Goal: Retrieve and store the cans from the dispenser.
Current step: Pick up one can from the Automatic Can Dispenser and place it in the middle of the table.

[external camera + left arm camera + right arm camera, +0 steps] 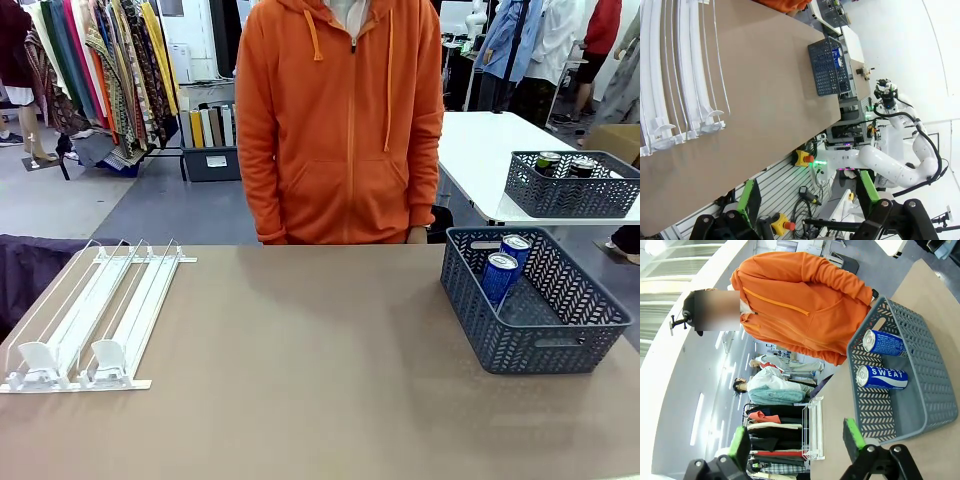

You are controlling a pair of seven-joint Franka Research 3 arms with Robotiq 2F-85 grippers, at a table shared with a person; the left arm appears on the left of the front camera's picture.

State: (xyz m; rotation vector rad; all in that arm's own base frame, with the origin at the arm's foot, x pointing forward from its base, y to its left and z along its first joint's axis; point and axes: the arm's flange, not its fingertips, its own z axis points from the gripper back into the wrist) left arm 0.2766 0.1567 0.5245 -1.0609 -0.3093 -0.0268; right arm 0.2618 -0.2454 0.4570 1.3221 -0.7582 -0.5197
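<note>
The white wire-rail dispenser (100,310) lies at the table's left with bare lanes and its stopper tabs toward me. It also appears as a rack (680,75) in the left wrist view and as a small rack (812,429) in the right wrist view. Two blue cans (500,276) (517,250) stand inside the dark grey basket (530,345) at the right. The right wrist view shows the same cans (882,377) (886,344) standing in that basket (874,412). My left gripper (807,195) is open and off the table's near edge. My right gripper (796,440) is also open, apart from the basket.
A person in an orange hoodie (340,120) stands at the far edge, hands down. A second grey basket (570,190) with dark cans sits on a white table behind. The brown tabletop (300,350) lies bare between dispenser and basket. The right arm (890,165) shows in the left wrist view.
</note>
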